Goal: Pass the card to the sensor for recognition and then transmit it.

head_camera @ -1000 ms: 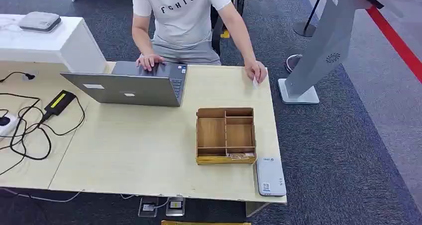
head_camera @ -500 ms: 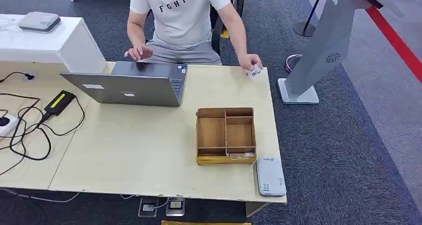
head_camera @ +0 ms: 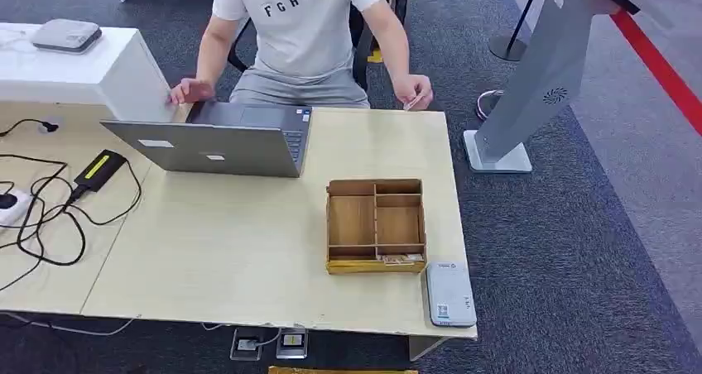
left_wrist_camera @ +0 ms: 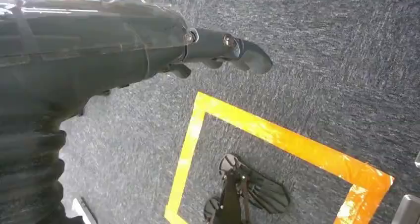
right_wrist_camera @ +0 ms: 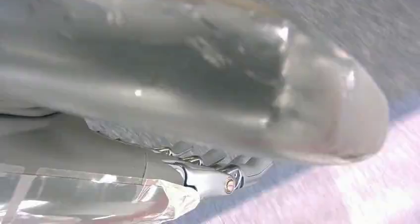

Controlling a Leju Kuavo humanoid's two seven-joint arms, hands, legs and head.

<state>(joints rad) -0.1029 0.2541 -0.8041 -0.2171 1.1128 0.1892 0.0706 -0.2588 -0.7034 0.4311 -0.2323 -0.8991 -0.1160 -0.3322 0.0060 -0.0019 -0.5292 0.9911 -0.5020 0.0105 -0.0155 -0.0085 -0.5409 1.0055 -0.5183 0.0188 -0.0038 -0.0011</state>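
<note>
Left hand (left_wrist_camera: pixel 218 48) hanging over dark carpet (left_wrist_camera: pixel 322 45) beside a yellow floor marking (left_wrist_camera: pixel 277 140), fingers stretched out, holding nothing. On the table (head_camera: pixel 232 242), well ahead of both hands: black cables (head_camera: pixel 41 217), grey laptop (head_camera: pixel 215 142), wooden compartment box (head_camera: pixel 375 225), then the white card sensor (head_camera: pixel 450 294) just beside its right corner. Beyond the far edge, a person's hand (head_camera: pixel 414 91) pinching the small white card (head_camera: pixel 410 105). Right hand (right_wrist_camera: pixel 218 174) close to the camera, blurred; cannot tell how far open.
</note>
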